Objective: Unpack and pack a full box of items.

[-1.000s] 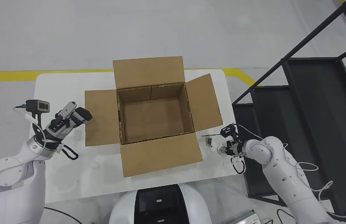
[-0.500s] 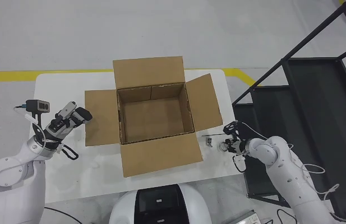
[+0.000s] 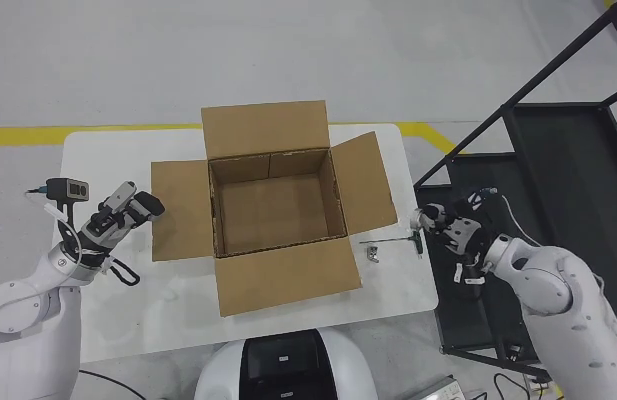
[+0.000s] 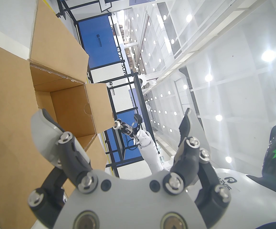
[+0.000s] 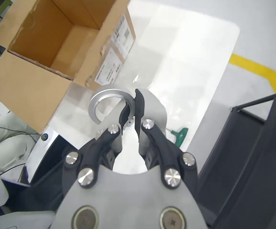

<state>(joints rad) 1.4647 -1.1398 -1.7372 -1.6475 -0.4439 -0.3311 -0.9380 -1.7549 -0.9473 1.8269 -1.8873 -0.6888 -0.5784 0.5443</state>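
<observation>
- Top view: right tool (image 3: pixel 428 216) holds ring (image 3: pixel 420 214) at counter (image 3: pixel 108 160) edge, well apart from box (image 3: pixel 263 128); a drop could miss the counter.
- Left wrist view: left tool (image 4: pixel 114 116) wide, empty.
- Right wrist view: ring (image 5: pixel 93 102) pinched by rim only; may pivot out.

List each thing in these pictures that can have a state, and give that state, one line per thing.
box: open, four flaps spread out, empty inside
ring: gripped, held above the table
right gripper: shut on the ring
left gripper: open, holding nothing
hex key: lying flat on the table, untouched
</observation>
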